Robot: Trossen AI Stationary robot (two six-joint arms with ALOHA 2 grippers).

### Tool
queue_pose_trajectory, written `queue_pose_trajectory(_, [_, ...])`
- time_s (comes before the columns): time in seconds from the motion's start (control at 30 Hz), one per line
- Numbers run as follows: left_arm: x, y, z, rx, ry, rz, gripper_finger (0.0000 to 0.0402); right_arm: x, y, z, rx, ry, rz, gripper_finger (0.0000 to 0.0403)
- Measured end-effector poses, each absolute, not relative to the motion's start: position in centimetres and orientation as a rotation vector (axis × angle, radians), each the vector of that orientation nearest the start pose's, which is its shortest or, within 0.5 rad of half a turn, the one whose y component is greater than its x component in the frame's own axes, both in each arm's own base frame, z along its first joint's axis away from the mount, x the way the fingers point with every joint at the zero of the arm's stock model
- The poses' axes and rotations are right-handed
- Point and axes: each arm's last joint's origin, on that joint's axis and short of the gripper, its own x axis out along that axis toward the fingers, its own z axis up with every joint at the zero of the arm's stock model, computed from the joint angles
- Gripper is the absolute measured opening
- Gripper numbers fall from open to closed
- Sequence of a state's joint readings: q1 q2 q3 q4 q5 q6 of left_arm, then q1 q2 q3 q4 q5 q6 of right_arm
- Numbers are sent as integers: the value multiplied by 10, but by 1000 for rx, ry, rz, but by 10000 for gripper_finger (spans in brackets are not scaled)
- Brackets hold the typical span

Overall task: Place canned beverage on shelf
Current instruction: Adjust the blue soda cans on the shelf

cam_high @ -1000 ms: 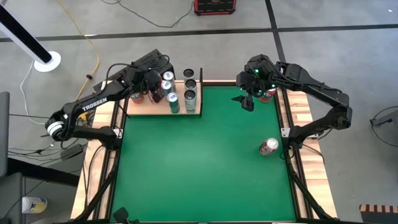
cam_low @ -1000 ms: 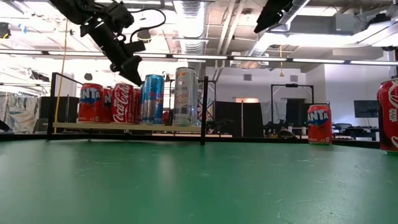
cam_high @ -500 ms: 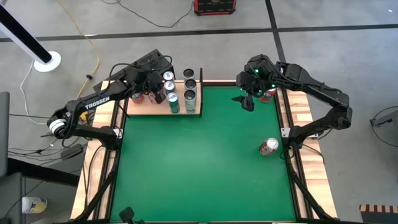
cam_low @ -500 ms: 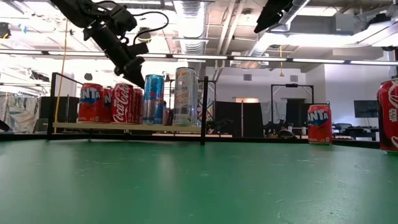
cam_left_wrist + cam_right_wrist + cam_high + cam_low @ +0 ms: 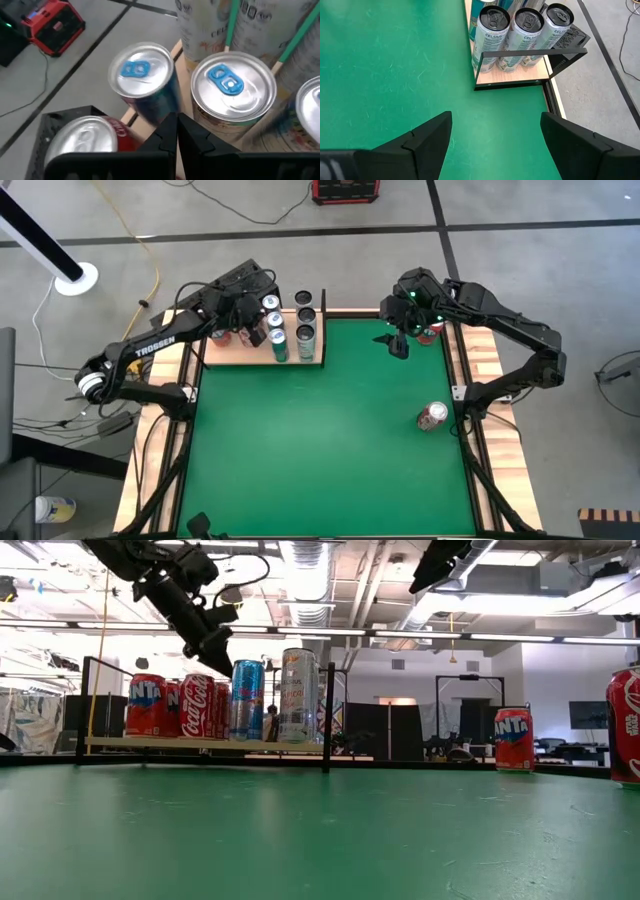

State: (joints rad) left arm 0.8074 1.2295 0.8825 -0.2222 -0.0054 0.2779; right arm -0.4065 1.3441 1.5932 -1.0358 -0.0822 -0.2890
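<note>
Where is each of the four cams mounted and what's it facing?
High: overhead, straight down on the green table; both arms show.
Low: at tabletop height, level across to the shelf; left end effector hangs above the cans.
Left wrist: on the left arm, down on can tops; its shut fingers show.
Right wrist: on the right arm, across the table; its open fingers show.
Shared: the Celsius cans also appear in the high view.

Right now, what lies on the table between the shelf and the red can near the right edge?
Nothing: the high view shows only bare green felt between the shelf and the red can.
</note>
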Motion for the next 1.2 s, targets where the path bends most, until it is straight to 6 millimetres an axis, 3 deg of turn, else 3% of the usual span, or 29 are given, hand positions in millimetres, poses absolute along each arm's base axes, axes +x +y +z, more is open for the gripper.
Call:
queue_pose_trajectory(0.3, [180, 194, 294, 123, 641, 825, 0, 232, -97, 411, -82, 801, -194, 328])
queue_pose_trajectory(0.63, [186, 217, 273, 128, 698, 866, 0, 232, -97, 411, -84, 795, -195, 328])
queue_pose_trajectory(1.2, [193, 222, 268, 113, 657, 776, 0, 233, -98, 412, -101, 788, -190, 328])
